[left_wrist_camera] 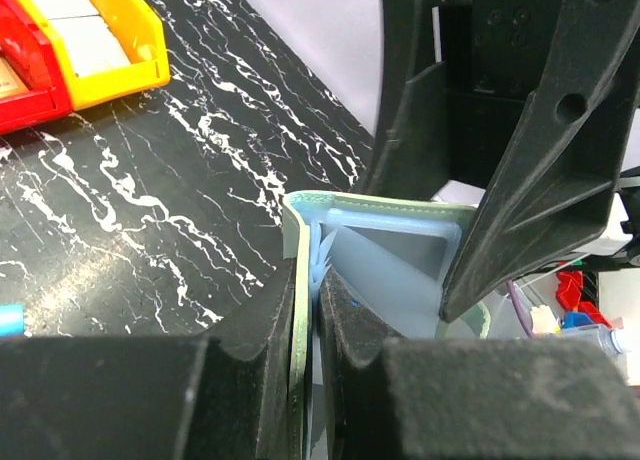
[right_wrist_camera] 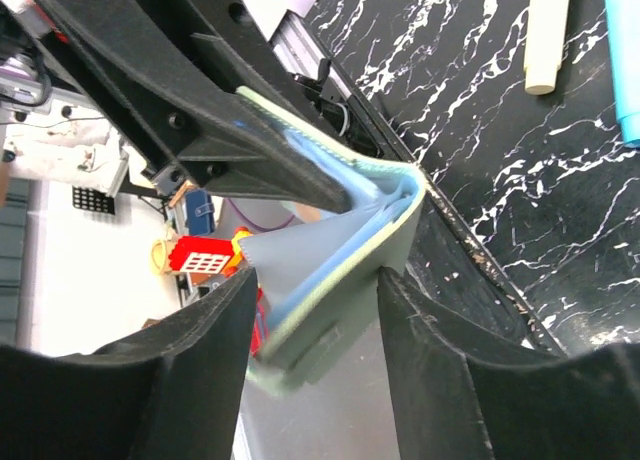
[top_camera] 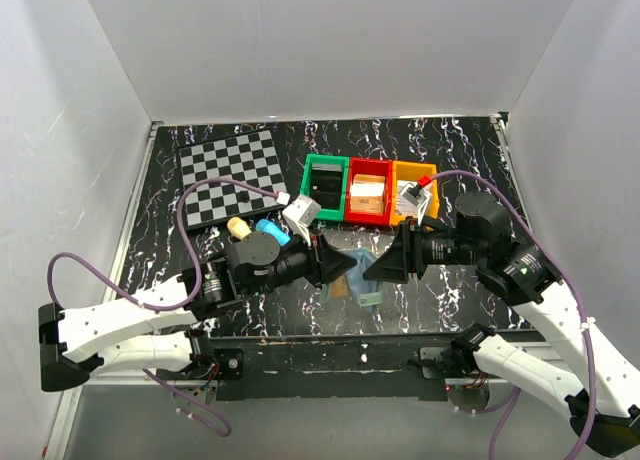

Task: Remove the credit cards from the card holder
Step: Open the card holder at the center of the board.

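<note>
The card holder hangs open in a V above the table, between my two grippers. My left gripper is shut on one grey-green panel of the card holder; the pale blue inside faces right. My right gripper is open and straddles the other panel, fingers apart on both sides of it. A pale grey card sticks out of a pocket. In the top view a brownish-striped card shows just under the holder; I cannot tell whether it lies on the table. The right gripper's finger looms over the holder.
The checkered board lies at the back left. Green, red and yellow bins stand behind the grippers. A cork-coloured stick and a blue marker lie near the left arm. The table's front edge is close.
</note>
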### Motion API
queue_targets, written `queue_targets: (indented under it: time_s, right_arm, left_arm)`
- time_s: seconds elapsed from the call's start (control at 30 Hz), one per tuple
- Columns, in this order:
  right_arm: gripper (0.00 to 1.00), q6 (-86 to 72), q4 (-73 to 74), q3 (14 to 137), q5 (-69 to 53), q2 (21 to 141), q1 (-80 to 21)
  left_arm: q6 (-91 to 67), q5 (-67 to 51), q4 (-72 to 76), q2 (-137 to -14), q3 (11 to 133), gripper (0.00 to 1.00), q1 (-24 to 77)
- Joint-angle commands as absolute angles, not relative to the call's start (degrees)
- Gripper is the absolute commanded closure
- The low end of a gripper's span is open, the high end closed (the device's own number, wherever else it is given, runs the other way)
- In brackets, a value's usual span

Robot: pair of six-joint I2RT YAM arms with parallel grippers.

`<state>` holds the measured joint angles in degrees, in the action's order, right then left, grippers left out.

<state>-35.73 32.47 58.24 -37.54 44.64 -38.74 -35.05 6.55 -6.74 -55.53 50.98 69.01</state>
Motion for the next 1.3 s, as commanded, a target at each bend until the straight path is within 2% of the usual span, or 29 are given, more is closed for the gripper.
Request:
queue_targets:
  time_s: [0.0, 0.37, 0.53, 0.8, 0.93, 1.03, 1.17, 1.23, 1.27]
  right_arm:
    - [0.37, -35.16, 30.5, 58.8, -36.3, 44.82, -38.85]
    - [0.33, -35.24, 31.55, 60.38, -33.93, 46.14, -38.85]
    - [0.19, -35.51, 29.97, 59.42, -34.8, 43.77, -38.67]
    - [0.18, -36.3, 29.18, 57.57, -36.65, 44.21, -38.32]
    - [0.33, -35.95, 29.27, 57.13, -37.7, 45.17, -38.32]
    - [0.53, -36.03, 29.27, 56.95, -37.97, 45.79, -38.23]
    - [0.75, -36.12, 28.74, 56.16, -37.62, 45.97, -38.32]
    - [0.96, -36.39, 28.04, 55.37, -37.36, 45.79, -38.32]
    - [0.99, -36.56, 27.52, 54.94, -37.44, 45.62, -38.32]
  left_arm:
    - [-34.1, 4.92, -7.9, -55.63, 55.54, 1.0, 69.26]
    - [-32.7, 6.94, -17.57, -59.68, 63.1, 1.0, 69.35]
    - [-32.78, 9.14, -18.46, -59.42, 62.32, 1.0, 69.35]
    - [-33.05, 8.96, -18.55, -58.97, 62.14, 1.0, 69.26]
    - [-33.66, 8.0, -18.02, -59.06, 62.84, 1.0, 69.35]
    - [-34.19, 7.39, -17.4, -59.06, 62.93, 1.0, 69.35]
    - [-34.19, 6.77, -17.31, -59.68, 63.63, 0.94, 69.35]
    - [-34.1, 6.16, -17.4, -59.76, 64.25, 0.88, 69.26]
    - [-34.1, 5.8, -17.49, -59.85, 64.42, 0.84, 69.34]
